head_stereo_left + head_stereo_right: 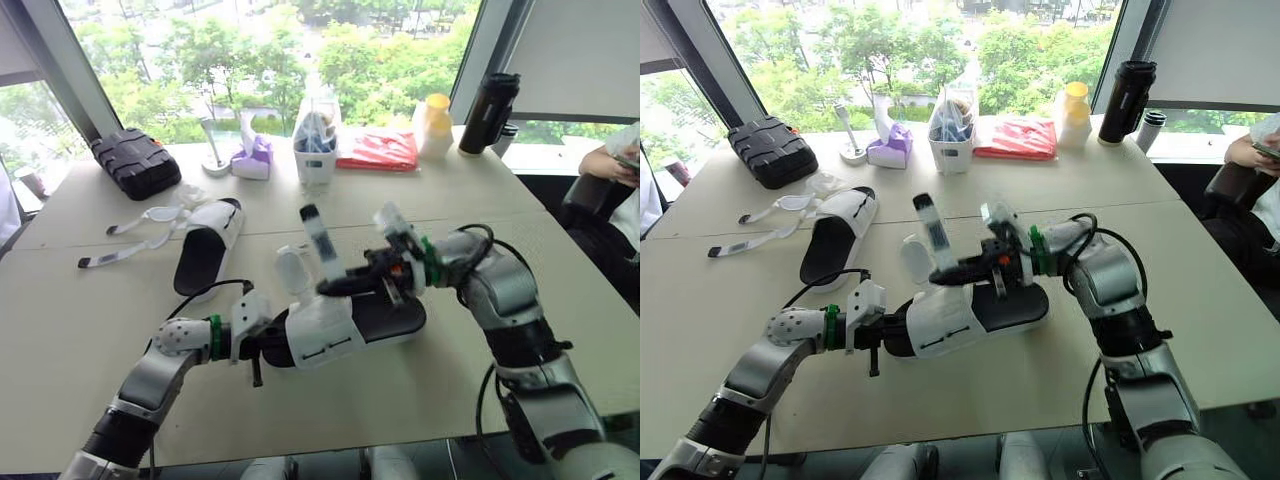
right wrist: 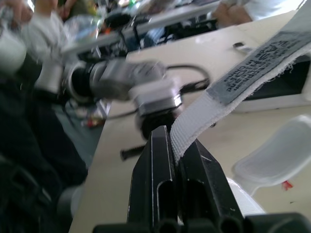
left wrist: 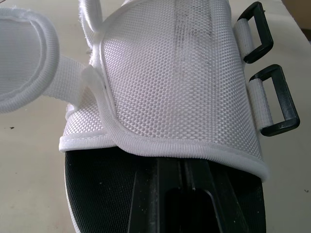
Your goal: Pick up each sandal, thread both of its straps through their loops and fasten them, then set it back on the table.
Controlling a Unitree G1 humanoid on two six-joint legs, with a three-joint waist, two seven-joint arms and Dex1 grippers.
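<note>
Right gripper (image 2: 174, 138) is clamped tight on the white strap with the grey velcro face (image 2: 243, 68), holding it up above the black-soled sandal with the white mesh upper (image 1: 325, 335). Left gripper (image 1: 262, 350) is at that sandal's toe end, but I can't tell if it's gripping. The sandal's by the front edge of the beige table (image 1: 470, 200), about mid-width. The other matching sandal (image 1: 205, 250) lies further back on the table, to the left.

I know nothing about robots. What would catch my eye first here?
The white sandal in the middle of the table stands out, with the left gripper at one end. Above it, the right gripper pinches one strap, which stands upright. A second sandal lies behind, to the robot's left, with loose straps beside it.
</note>
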